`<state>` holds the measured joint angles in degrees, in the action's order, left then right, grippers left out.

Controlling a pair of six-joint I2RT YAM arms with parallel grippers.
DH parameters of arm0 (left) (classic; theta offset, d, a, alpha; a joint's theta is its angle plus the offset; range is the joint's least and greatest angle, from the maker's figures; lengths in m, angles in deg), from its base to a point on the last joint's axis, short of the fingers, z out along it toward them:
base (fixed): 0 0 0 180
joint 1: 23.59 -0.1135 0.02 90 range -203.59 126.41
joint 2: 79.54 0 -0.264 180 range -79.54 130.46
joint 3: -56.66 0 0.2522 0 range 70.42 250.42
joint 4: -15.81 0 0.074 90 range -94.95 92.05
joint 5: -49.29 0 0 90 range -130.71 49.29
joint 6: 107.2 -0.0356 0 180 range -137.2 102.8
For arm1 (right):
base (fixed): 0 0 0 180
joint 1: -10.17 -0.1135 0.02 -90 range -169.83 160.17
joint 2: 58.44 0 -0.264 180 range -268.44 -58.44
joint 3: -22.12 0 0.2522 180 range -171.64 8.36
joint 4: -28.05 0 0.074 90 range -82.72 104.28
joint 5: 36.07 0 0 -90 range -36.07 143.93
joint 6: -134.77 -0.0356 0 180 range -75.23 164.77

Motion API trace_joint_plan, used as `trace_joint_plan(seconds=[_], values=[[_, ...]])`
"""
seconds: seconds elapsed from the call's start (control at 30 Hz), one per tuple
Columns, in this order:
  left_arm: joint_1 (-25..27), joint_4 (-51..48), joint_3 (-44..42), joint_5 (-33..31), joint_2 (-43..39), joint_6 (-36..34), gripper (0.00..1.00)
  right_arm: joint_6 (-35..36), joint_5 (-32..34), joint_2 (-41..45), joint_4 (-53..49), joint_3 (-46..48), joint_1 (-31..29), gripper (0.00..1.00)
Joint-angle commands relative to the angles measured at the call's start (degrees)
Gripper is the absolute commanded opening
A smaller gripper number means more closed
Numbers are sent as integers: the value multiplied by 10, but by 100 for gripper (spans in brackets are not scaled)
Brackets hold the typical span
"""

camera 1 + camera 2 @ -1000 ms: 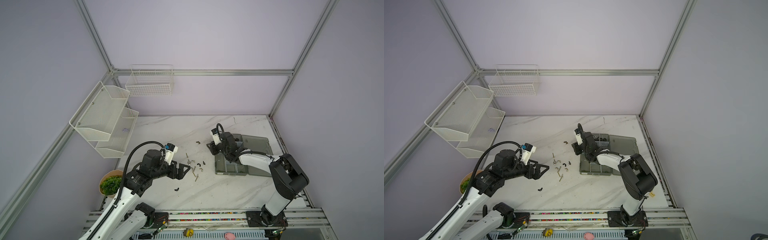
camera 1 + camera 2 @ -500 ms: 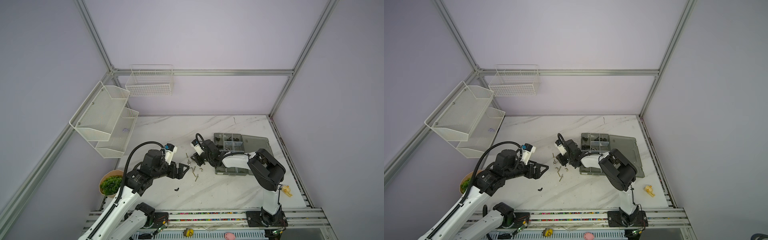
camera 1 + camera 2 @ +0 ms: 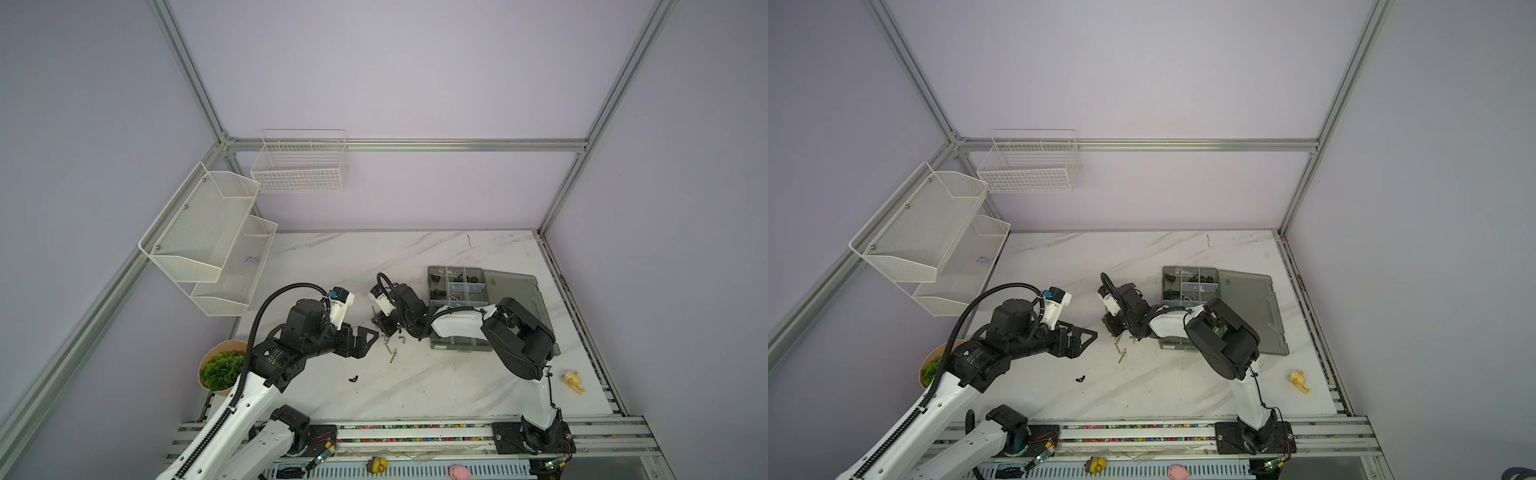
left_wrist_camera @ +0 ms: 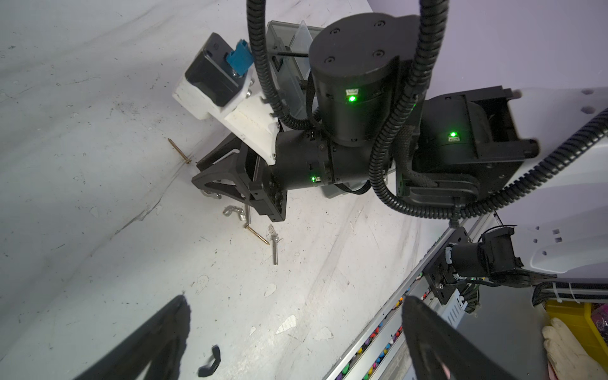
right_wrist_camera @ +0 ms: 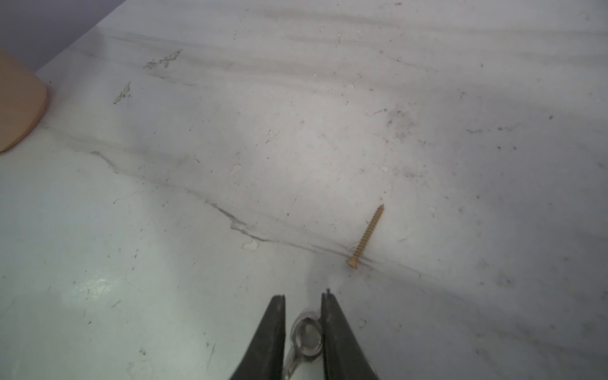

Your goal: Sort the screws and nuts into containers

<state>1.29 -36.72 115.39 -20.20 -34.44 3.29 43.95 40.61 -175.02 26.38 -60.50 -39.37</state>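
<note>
The white marble desk (image 3: 436,386) fills the cell floor in both top views. Taking 12 o'clock as the far wall, white mesh shelves (image 3: 208,241) hang at 10 o'clock and a white wire basket (image 3: 299,166) at 11 o'clock. The smoky-grey organizer box (image 3: 515,299) lies open at 3 o'clock from the desk's middle. Its lid lies flat on the 3 o'clock side, and dark hardware sits in its far compartments (image 3: 457,286). A potted green plant (image 3: 220,368) stands at the 8 o'clock edge, and a small yellow object (image 3: 573,380) lies near the 4 o'clock edge.

The left fingers (image 4: 164,335) are released, spread wide with nothing between them, above the desk at 9 o'clock of the loose hardware. The right fingers (image 5: 335,335) point down at the desk's middle, narrowly parted around a silver wing nut (image 5: 307,337). One finger touches it and a sliver of gap shows at the other, so they are not yet clenched.

A brass screw (image 5: 365,235) lies flat just beyond those fingertips. In the left wrist view a second wing nut (image 4: 235,210), another brass-coloured screw (image 4: 258,235) and a silver bolt (image 4: 274,251) lie close together beside them. A small black wing nut (image 3: 353,378) lies alone at 7 o'clock from that cluster.
</note>
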Motion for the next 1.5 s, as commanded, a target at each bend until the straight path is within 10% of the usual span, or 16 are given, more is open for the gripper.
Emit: trace_joint_plan(seconds=[0.0,1.47], values=[[2,6,-9,3,-6,4,100,0,29,-10,-28,-14,-5,23],[2,9,-10,10,11,3,100,-8,-14,57,59,46,-3,2]])
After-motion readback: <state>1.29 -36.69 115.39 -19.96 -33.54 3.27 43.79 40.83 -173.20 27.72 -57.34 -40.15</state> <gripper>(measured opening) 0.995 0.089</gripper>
